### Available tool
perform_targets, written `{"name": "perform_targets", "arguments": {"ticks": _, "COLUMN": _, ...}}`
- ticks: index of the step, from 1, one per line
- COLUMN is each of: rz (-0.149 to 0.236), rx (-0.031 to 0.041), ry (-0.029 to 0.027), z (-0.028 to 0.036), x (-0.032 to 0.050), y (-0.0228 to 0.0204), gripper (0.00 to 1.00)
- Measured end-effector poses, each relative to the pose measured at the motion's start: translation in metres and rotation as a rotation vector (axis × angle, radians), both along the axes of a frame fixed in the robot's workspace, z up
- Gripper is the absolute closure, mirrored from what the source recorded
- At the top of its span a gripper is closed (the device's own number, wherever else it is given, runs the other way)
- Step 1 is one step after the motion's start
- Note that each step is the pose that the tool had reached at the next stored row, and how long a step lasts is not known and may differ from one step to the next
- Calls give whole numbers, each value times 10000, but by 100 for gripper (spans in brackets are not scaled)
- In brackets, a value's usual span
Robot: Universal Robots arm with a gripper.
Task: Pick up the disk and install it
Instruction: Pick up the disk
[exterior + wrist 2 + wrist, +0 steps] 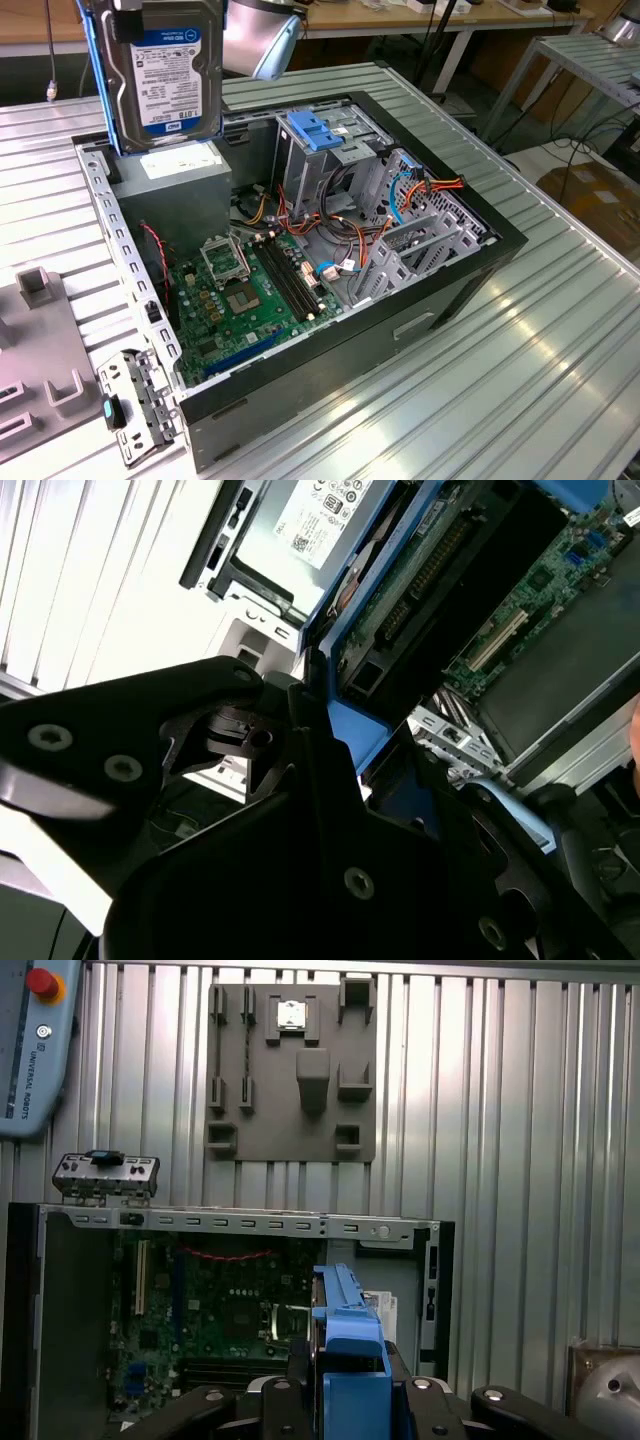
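Fingers opening on disk by blue rails over PC case; prob. stiff, heavyish, shock-fragile, so grip rails, not label.

A workshop: ribbed metal bench, opened computer case (more tables behind).

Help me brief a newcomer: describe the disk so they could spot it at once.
Find the open computer case on the ribbed metal table. Above its corner at the exterior view's upper left, the disk hangs upright over a grey box. It alone is a flat metal slab with a blue-and-white label and a blue side rail, unlike the light-blue bracket nearby.
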State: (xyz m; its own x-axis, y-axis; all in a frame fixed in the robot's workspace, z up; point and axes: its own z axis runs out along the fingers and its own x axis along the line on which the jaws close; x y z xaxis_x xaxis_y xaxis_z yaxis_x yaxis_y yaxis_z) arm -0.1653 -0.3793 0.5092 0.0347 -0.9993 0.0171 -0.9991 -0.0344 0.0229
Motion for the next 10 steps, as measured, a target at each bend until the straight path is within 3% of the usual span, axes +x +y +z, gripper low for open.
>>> {"name": "perform_targets", "arguments": {"ticks": 2, "rz": -12, "rx": 0, "ry": 0, "z": -1, "x": 50, "y": -2, "gripper": 63}}
{"name": "perform_targets", "arguments": {"ticks": 10, "rz": -195, "rx": 1, "ry": 0, "z": -13, "x": 101, "y": -68, "gripper": 63}}
